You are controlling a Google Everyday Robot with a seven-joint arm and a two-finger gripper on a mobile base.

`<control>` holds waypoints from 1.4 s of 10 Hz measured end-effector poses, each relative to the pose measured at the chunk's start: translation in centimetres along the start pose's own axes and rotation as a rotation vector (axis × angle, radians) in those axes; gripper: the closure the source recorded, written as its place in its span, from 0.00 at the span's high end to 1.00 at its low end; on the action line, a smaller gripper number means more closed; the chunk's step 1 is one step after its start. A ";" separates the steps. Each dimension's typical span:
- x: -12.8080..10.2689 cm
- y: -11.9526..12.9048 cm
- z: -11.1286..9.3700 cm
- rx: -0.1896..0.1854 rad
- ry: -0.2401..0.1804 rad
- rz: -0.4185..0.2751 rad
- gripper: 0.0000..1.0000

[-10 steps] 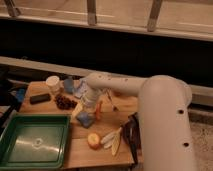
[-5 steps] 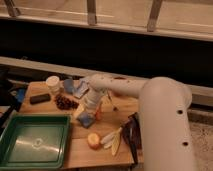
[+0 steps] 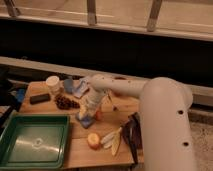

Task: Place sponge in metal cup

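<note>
At table [image 3: 80, 152] centre | claw [image 3: 89, 114] down, sponge [image 3: 87, 121] at its tip | opening and grip: cannot tell

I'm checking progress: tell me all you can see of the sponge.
The sponge is a small mid-blue, soft-looking block near the middle of the wooden table, by the upper right corner of the green tray. The gripper is right above it, hiding its top; whether it rests on the table is unclear.
</note>
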 end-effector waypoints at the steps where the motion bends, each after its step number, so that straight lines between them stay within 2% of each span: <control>1: 0.0 0.0 0.3 0.002 0.004 0.004 0.28; 3: 0.1 -0.2 1.7 0.007 0.024 0.014 0.07; 4: 0.1 -0.2 1.7 0.008 0.024 0.012 0.01; 8: 0.1 0.0 1.4 0.005 0.016 0.009 0.00; 9: 0.1 -0.1 0.3 0.000 -0.016 0.015 0.00; 12: -0.9 1.7 -5.0 -0.023 -0.117 0.017 0.00; 14: -2.0 1.5 -9.0 -0.013 -0.187 0.031 0.00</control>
